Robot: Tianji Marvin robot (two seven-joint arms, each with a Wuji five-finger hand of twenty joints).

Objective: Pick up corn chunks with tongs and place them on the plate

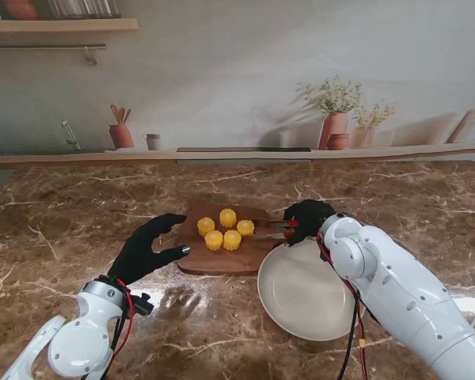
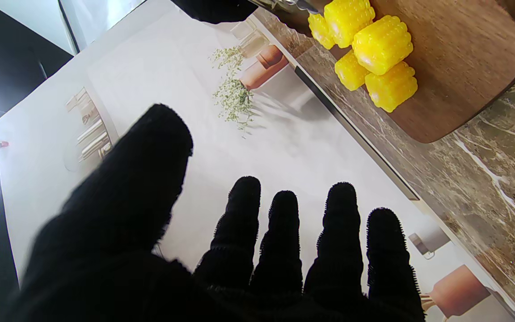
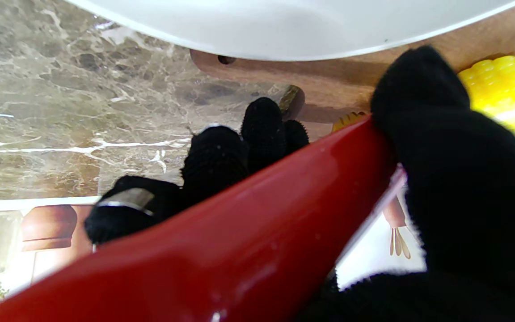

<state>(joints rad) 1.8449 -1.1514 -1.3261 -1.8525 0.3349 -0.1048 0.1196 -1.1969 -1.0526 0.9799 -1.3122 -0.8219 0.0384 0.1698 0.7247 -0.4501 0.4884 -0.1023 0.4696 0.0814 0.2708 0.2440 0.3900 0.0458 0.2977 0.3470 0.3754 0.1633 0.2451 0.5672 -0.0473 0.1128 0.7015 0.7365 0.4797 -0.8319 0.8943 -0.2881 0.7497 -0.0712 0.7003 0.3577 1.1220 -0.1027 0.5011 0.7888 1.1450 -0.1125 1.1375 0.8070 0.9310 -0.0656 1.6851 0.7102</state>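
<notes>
Several yellow corn chunks [image 1: 226, 228] [image 2: 373, 53] lie clustered on a wooden cutting board [image 1: 198, 257] [image 2: 463, 67]. My right hand [image 1: 307, 218] is shut on red-handled metal tongs [image 1: 273, 228] [image 3: 221, 241], whose tips reach the rightmost chunk [image 1: 245, 227]; whether they pinch it I cannot tell. One chunk [image 3: 503, 89] shows past my thumb in the right wrist view. The white plate [image 1: 305, 294] [image 3: 284, 27] lies nearer to me, right of the board. My left hand [image 1: 149, 249] [image 2: 221, 250] is open, fingers spread, hovering at the board's left edge.
The brown marble counter [image 1: 63, 229] spreads on both sides. A ledge at the back carries terracotta pots with plants [image 1: 334, 119], a utensil pot [image 1: 121, 134] and a small cup [image 1: 153, 142]. Cables run along both forearms.
</notes>
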